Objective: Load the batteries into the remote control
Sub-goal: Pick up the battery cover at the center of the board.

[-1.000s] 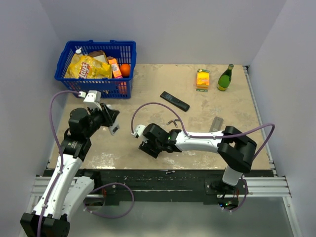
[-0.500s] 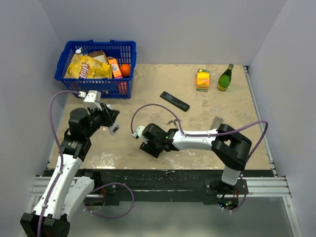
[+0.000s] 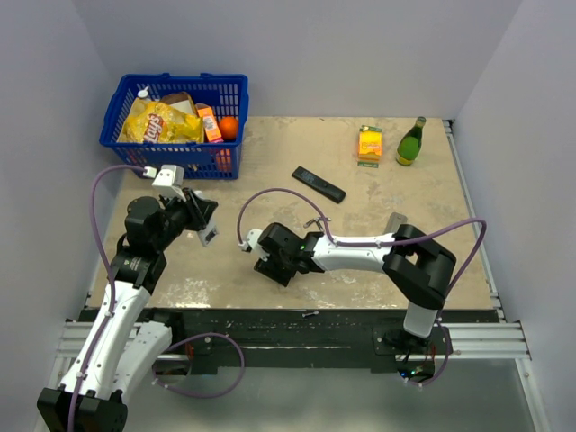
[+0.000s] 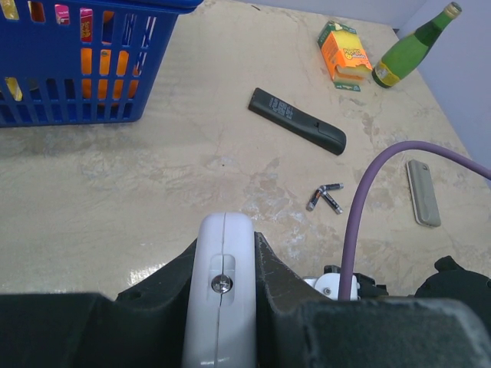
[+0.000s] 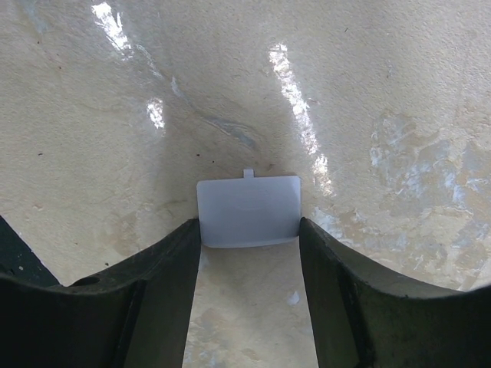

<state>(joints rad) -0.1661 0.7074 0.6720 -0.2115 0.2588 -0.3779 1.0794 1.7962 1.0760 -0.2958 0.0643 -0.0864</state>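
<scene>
I'd close my right gripper on the white battery cover [image 5: 248, 203], lying flat on the table [image 5: 230, 92] at near left, to pick it up, while my left gripper [image 4: 225, 241] clamps the white remote [image 4: 222, 264].

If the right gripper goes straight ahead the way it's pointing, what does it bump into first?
Probably the table. The right gripper points down at a patch of it, with nothing else ahead of its fingertips. The white cover lies on the table between its fingers, not yet held.
</scene>
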